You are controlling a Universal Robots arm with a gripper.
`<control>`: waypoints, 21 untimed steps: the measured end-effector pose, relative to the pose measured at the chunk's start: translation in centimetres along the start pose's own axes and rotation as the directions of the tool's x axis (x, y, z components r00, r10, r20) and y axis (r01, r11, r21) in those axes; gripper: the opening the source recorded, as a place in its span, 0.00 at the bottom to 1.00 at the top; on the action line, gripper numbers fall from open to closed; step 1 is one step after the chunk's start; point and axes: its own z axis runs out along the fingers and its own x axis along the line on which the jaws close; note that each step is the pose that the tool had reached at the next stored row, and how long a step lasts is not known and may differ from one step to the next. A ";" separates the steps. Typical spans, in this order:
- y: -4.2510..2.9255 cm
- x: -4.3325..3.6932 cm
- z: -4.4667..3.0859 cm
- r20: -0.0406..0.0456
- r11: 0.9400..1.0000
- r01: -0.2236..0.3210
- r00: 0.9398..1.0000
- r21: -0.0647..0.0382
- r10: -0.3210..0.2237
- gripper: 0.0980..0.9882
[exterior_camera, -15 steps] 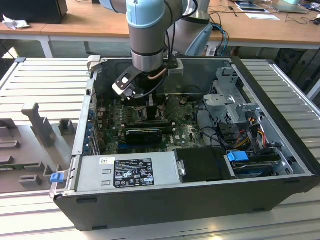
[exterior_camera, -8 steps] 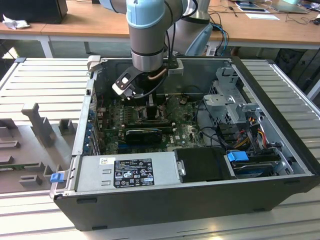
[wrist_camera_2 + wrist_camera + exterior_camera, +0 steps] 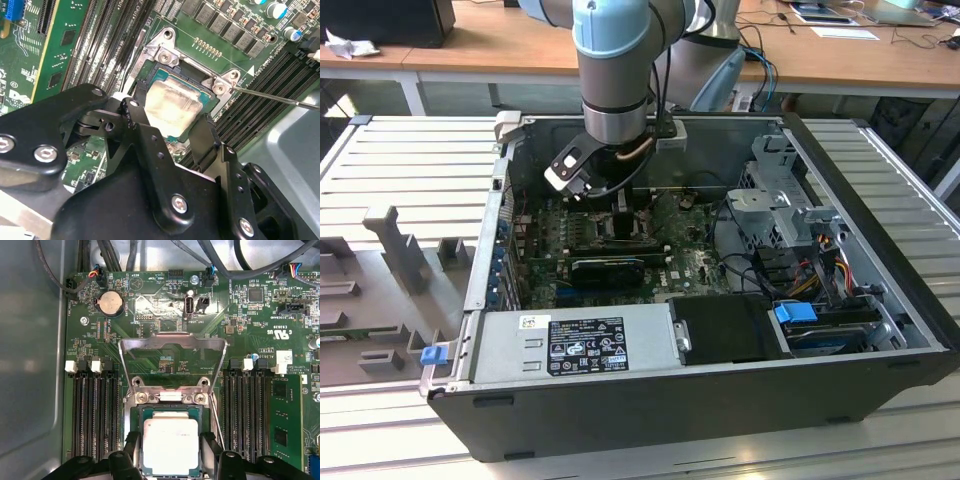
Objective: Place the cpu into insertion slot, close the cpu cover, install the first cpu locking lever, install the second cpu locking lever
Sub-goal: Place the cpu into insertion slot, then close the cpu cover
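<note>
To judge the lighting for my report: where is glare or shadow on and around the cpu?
First wrist view: the cpu face glares almost white. Second wrist view: its sheen is patchy and duller. Exterior view: the motherboard lies dim below the arm.

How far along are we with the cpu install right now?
Done, apparently: the cpu lies in the insertion slot. In hand: the gripper straddles it; whether it grips is unclear. Remaining: the cpu cover stands flipped open, and a locking lever stands free, unlatched.
</note>
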 end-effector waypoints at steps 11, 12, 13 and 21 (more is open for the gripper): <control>0.10 0.04 -1.30 0.001 1.000 0.000 1.000 0.000 0.000 0.01; 0.11 0.05 -1.34 0.001 1.000 0.000 1.000 0.000 0.000 0.01; 0.11 0.05 -1.40 0.001 1.000 0.000 1.000 0.000 0.000 0.01; 0.16 0.07 -1.91 0.001 1.000 0.000 1.000 0.000 0.000 0.01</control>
